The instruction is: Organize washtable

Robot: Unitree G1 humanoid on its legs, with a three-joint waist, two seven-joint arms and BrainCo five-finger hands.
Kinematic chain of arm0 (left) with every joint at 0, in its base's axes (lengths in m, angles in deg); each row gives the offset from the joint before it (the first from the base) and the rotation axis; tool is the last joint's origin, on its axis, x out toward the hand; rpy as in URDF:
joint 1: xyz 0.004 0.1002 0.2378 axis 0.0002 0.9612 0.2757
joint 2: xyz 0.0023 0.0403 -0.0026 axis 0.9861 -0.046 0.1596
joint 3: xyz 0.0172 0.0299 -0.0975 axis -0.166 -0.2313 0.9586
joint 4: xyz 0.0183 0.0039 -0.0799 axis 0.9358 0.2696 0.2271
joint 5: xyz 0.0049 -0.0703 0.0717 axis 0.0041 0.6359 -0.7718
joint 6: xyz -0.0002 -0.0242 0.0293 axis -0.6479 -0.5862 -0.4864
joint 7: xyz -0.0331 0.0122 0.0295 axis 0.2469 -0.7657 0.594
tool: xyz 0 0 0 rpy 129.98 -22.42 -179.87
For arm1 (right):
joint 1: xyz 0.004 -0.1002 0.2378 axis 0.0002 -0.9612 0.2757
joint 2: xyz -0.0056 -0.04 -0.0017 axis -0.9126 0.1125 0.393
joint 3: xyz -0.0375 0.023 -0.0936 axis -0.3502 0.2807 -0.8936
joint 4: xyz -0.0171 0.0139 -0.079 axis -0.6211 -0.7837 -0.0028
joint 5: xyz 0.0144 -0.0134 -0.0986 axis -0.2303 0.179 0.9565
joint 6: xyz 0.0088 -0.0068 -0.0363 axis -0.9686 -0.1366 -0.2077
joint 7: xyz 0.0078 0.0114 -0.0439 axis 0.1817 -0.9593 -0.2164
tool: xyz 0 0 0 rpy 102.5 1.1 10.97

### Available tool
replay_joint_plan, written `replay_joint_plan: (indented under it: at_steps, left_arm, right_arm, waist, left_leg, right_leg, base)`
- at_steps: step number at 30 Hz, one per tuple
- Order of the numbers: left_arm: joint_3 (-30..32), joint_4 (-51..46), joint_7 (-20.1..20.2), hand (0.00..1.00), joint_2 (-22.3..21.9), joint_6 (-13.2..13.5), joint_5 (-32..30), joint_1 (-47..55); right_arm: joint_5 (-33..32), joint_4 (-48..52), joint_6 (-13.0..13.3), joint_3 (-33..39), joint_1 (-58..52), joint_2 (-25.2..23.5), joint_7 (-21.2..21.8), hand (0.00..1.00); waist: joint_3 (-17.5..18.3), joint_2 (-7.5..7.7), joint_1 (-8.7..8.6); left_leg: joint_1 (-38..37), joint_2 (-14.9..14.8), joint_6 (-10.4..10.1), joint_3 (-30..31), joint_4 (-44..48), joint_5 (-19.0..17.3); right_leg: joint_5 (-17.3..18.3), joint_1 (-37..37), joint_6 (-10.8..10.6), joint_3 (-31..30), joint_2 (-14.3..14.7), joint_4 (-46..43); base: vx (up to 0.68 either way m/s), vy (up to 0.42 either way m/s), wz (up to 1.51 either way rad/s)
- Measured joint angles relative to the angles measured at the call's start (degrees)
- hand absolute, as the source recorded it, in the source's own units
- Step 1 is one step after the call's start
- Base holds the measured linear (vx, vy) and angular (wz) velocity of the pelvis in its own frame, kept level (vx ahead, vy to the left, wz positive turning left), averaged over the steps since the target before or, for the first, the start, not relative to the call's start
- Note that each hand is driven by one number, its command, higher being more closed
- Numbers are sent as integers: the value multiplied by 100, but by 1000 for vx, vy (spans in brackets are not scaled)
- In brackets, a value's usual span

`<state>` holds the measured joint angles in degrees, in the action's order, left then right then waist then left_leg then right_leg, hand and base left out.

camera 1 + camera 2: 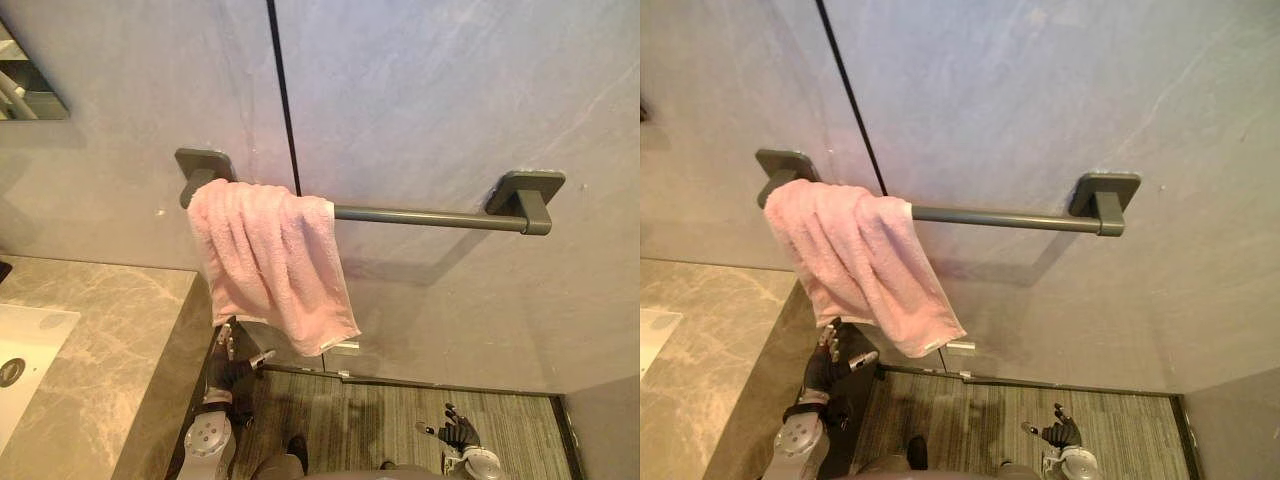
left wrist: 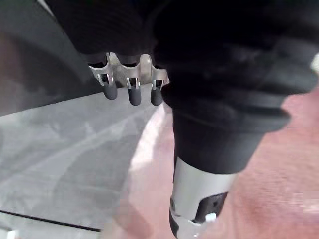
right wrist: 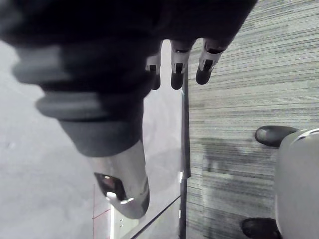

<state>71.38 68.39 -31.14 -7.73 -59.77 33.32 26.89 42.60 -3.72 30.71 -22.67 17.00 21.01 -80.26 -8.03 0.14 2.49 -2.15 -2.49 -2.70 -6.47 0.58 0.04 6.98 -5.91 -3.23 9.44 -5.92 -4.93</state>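
Closest to the camera, bottom of the frame: the left robot hand (image 1: 226, 368) is lower left of centre, pointing up, fingers straight and loosely spread with the thumb stuck out to the side. It's holding nothing. The right robot hand (image 1: 458, 430) hangs low at the lower right over the striped floor (image 1: 380, 410), fingers relaxed and apart, also empty and looking idle.

The marble table (image 1: 110, 340) fills the lower left corner, with the white sink basin (image 1: 25, 350) set into it at the left edge.

Above the left robot hand is the thing that matters, the pink towel (image 1: 270, 260). It's draped over the left end of the grey towel bar (image 1: 430, 216), bunched up against the left bracket, and its lowest corner dangles toward centre frame. The fingertips are just under its lower edge, but I can't tell if they actually touch. The rest of the bar is bare over to the right bracket, on the grey wall (image 1: 450, 100).

What could go wrong, my guess: the towel hangs lopsided, so grabbing that low corner and tugging downward could drag the whole thing off the bar onto the floor. Pulling sideways to spread it might just bunch it more if the fabric snags at the bracket. A loose pinch on terry cloth could also slip halfway.
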Motion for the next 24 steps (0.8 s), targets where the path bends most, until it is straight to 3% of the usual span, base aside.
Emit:
replay_joint_plan:
  at_steps: [13,24]
  left_arm:
    - [3,-740,-350,0,-16,143,-53,64]
    - [26,-747,-331,0,27,147,-55,47]
  right_arm:
    - [125,-1,7,-17,53,-1,-1,0]
    - [132,-18,7,-37,58,18,7,0]
  waist:
    - [133,8,10]
    - [215,33,-10]
  left_leg:
    - [-4,16,5,46,-23,3]
    - [-29,36,16,46,-85,15]
  right_leg:
    - [1,-16,-1,23,-1,20]
    - [1,-23,-1,4,-9,85]
  base:
    - [0,0,0]
    - [0,0,0]
